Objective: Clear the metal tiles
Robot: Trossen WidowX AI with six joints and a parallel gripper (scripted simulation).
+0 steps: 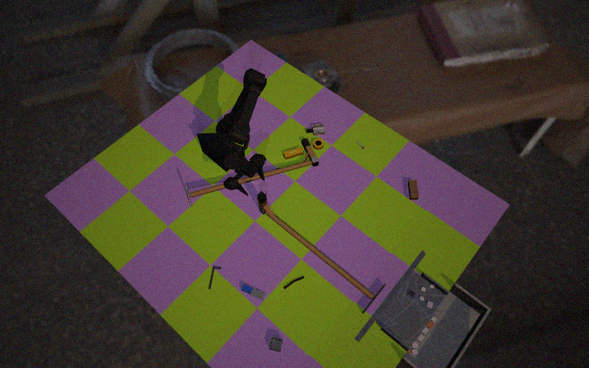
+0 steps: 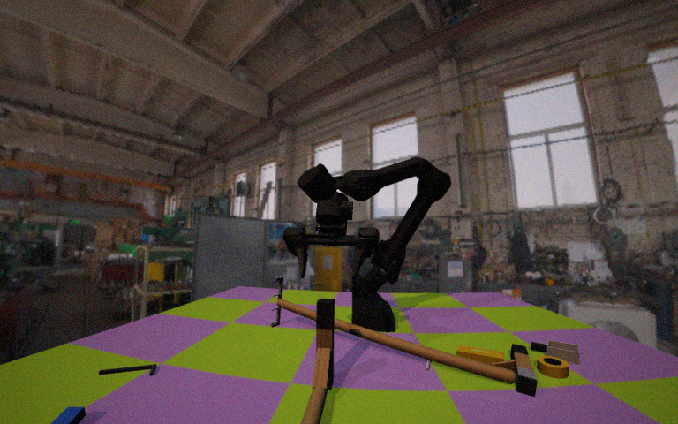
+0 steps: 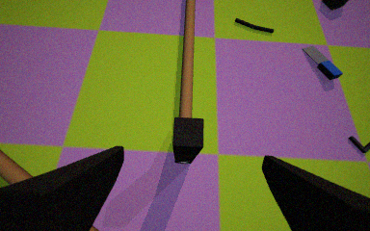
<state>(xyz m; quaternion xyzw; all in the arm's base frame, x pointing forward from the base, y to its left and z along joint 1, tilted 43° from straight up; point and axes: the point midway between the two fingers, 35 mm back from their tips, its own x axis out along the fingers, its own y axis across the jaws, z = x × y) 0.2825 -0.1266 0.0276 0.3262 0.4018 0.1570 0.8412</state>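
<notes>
My end effector point(image 3: 190, 192) hangs wide open and empty over the middle of the surface point(image 1: 129, 156). The long scraper point(image 1: 312, 249) has its black grip block point(image 3: 188, 139) just ahead (handle running toward the catch box point(image 1: 471, 320) corner). I should descend centred, straddling that block squarely before closing.

The black arm point(image 2: 400, 200) rises from its base, bends at a high elbow and reaches forward, wrist turned straight down. The gripper point(image 2: 332, 250) points down at the table, jaws spread wide with nothing between them; its fingers frame the wrist view at 7 and 5 o'clock.
</notes>
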